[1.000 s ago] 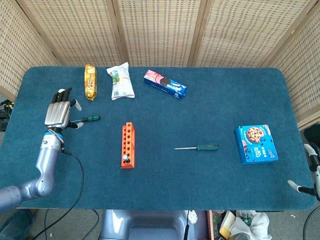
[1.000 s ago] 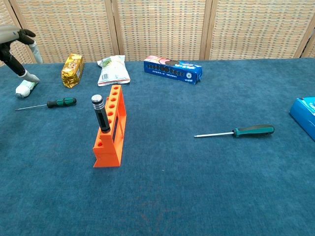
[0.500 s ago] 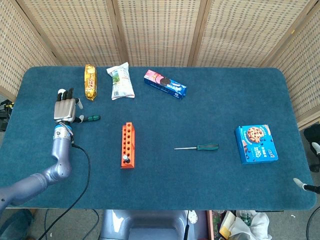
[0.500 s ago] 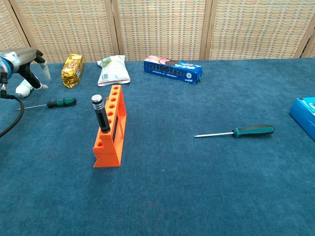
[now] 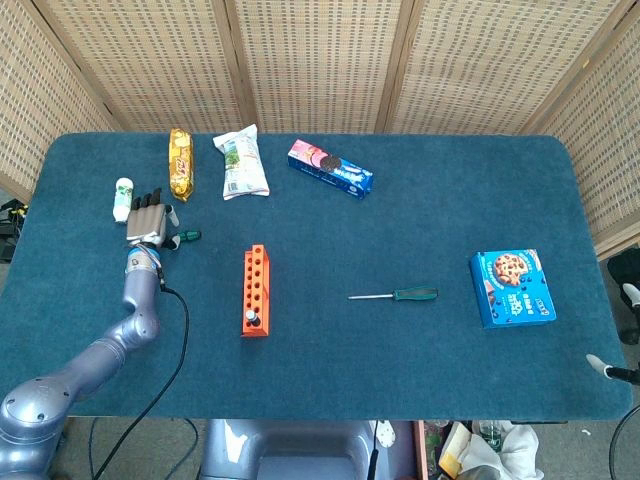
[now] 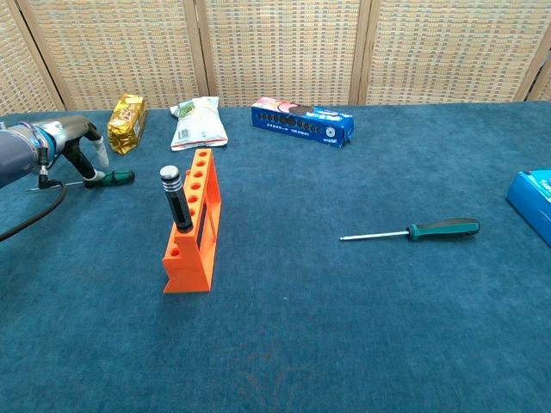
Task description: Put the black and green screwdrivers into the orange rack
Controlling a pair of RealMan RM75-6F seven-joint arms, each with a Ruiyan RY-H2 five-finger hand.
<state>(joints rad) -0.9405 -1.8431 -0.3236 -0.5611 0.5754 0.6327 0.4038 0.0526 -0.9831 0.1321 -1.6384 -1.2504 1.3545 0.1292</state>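
The orange rack (image 5: 255,290) (image 6: 194,225) stands left of centre, and the black screwdriver (image 6: 176,200) (image 5: 252,318) stands upright in its nearest hole. A green-handled screwdriver (image 5: 186,236) (image 6: 113,178) lies flat on the table at the left. My left hand (image 5: 148,214) (image 6: 72,144) hangs at its handle, fingers pointing down and apart on either side of it, the handle's end sticking out to the right. A second green screwdriver (image 5: 396,295) (image 6: 424,230) lies right of centre. Only some fingers of my right hand (image 5: 603,372) show at the table's right front corner.
Along the far edge lie a gold snack bag (image 5: 179,163), a white snack bag (image 5: 241,164) and a cookie packet (image 5: 331,169). A small white bottle (image 5: 122,198) lies behind my left hand. A blue cookie box (image 5: 511,288) sits at the right.
My left hand has moved right and down from beside the white bottle to the left green screwdriver's handle. The screwdrivers and rack have not moved.
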